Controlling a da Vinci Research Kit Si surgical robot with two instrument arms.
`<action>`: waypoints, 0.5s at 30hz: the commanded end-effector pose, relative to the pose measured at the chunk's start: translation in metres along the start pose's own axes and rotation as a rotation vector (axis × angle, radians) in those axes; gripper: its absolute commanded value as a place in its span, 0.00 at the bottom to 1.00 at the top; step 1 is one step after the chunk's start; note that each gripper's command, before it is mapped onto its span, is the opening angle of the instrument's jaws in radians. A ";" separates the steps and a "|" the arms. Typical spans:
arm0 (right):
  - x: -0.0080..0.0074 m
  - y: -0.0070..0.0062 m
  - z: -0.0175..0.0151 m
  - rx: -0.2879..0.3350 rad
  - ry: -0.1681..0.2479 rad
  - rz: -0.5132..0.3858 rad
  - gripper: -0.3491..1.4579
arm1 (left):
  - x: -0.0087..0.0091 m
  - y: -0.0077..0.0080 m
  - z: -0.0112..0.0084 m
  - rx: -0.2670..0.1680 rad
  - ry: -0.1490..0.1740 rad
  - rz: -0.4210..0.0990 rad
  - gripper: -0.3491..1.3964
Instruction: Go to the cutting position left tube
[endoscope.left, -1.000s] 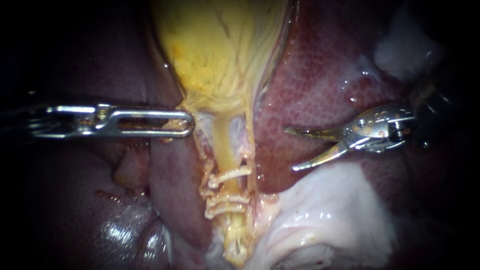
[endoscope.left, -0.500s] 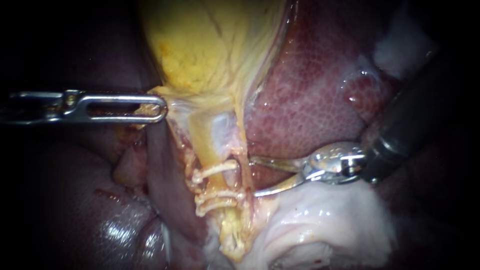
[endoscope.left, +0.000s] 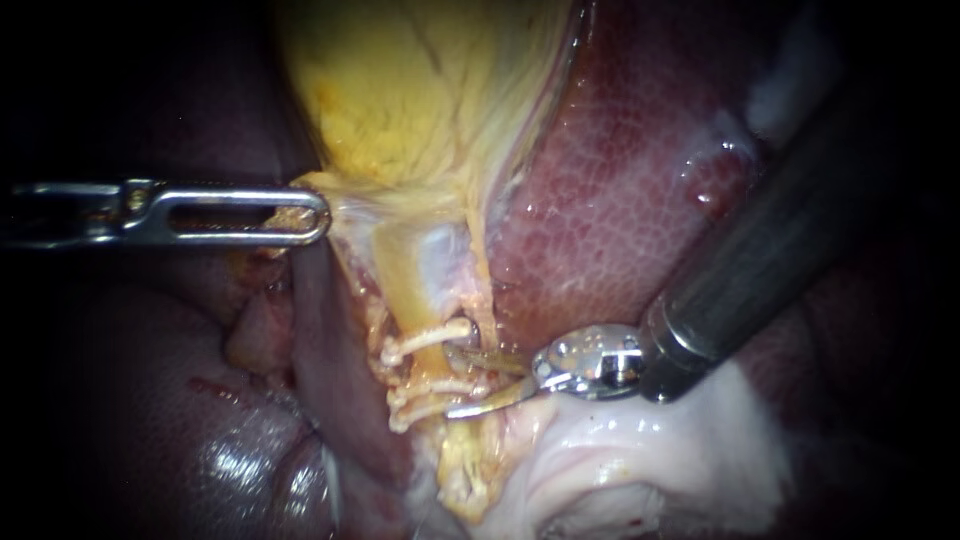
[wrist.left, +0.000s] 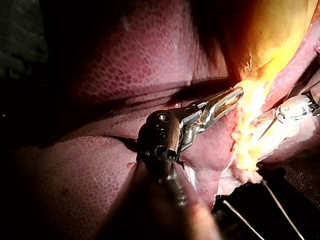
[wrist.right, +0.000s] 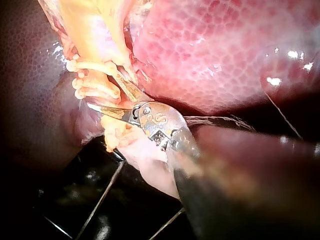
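Note:
The yellow gallbladder (endoscope.left: 420, 110) narrows into a yellow tube (endoscope.left: 420, 295), with a thinner tube (endoscope.left: 483, 290) beside it on the right. White clips cross them, one upper clip (endoscope.left: 428, 339) and lower clips (endoscope.left: 430, 400). My left instrument (endoscope.left: 300, 215) is shut on the gallbladder's lower edge and holds it to the left, as the left wrist view shows (wrist.left: 227, 99). My right instrument (endoscope.left: 462, 381) comes from the upper right. Its two thin blades are open and reach across the tubes between the upper and lower clips (wrist.right: 102, 90).
Dark red liver (endoscope.left: 620, 190) lies right of the tubes and more liver (endoscope.left: 170, 400) lies left. Pale white tissue (endoscope.left: 640, 450) sits under my right instrument's wrist. The right shaft (endoscope.left: 770, 260) slants across the liver.
My right instrument has moved left and down from over the liver to the clipped tubes, its blades still open. The left instrument pulled the gallbladder leftward early on, then held still.

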 end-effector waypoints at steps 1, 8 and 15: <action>0.0001 0.0000 0.0002 0.000 0.006 0.001 0.99 | 0.0000 0.0000 0.0001 -0.001 0.000 0.000 0.00; 0.0010 0.0002 0.0009 0.080 0.086 0.045 0.99 | 0.0000 0.0000 0.0001 -0.001 0.000 0.000 0.00; 0.0016 -0.0006 0.0012 0.167 0.129 0.074 0.97 | 0.0001 0.0001 0.0002 -0.001 0.000 0.001 0.00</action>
